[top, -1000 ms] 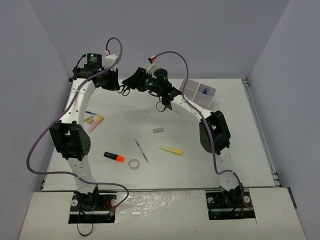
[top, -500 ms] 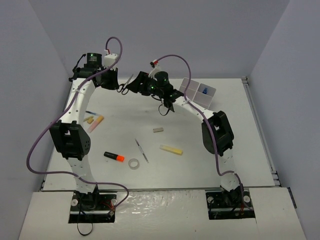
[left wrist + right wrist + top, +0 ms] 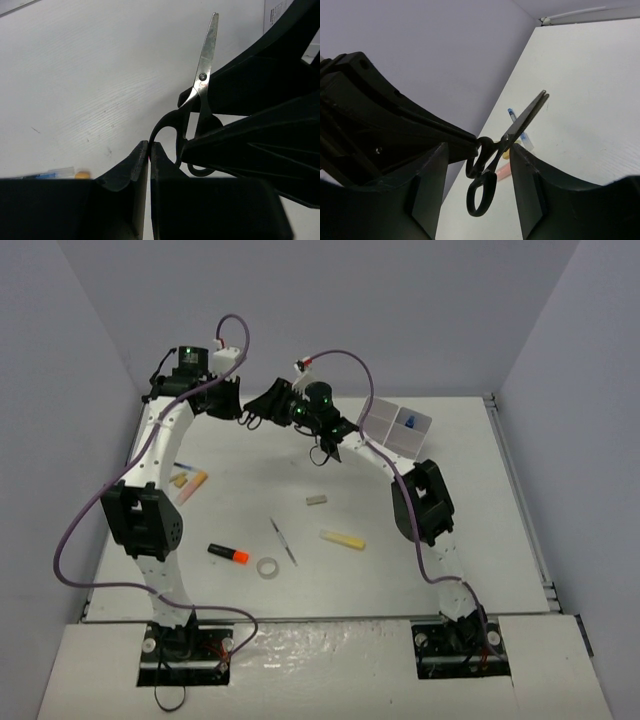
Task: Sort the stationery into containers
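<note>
Above the white table (image 3: pixel 500 540), left gripper (image 3: pixel 149 146) pinches tight on the scissors (image 3: pixel 205 60), right gripper (image 3: pixel 477 185) half-open astride them.

White links on left arm (image 3: pixel 160 435), right arm (image 3: pixel 375 454); black joints, purple cables (image 3: pixel 75 530), apparently green LEDs (image 3: pixel 186 350).

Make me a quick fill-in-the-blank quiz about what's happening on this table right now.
The left gripper is shut on the handle of the ___.
The right gripper stands ___ around the scissors, without pinching them.
The black marker on the table has an ___ cap.
Missing words: scissors, open, orange.
</note>
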